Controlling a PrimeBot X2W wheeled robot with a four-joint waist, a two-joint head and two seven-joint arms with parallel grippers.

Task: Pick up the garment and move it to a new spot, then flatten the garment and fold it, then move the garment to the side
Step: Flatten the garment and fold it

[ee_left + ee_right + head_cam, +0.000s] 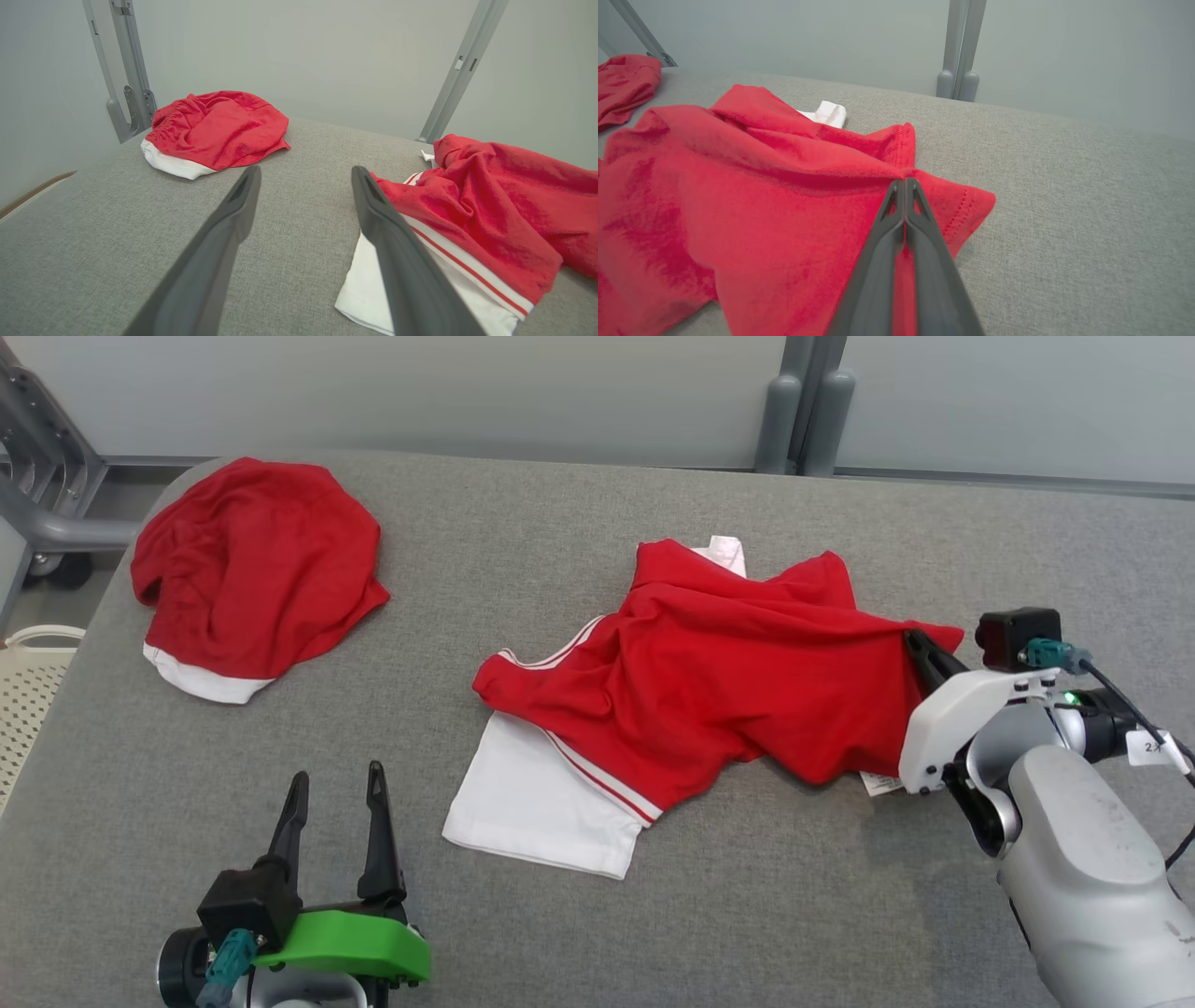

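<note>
The garment (709, 681) is a red shirt with white-striped trim and a white part beneath, crumpled at the middle right of the grey table (747, 915). It also shows in the left wrist view (490, 205) and the right wrist view (761, 186). My right gripper (913, 642) sits at the garment's right corner, and its fingers (896, 233) are shut on a fold of the red cloth, which ridges toward them. My left gripper (336, 782) rests open near the front left of the table, short of the garment's white hem (369, 289), with nothing between its fingers (224, 233).
A second red garment (252, 569) with a white band lies bunched at the table's far left corner. A pale perforated basket (28, 691) stands beside the left edge. Grey frame posts (803, 411) rise behind the table's far edge.
</note>
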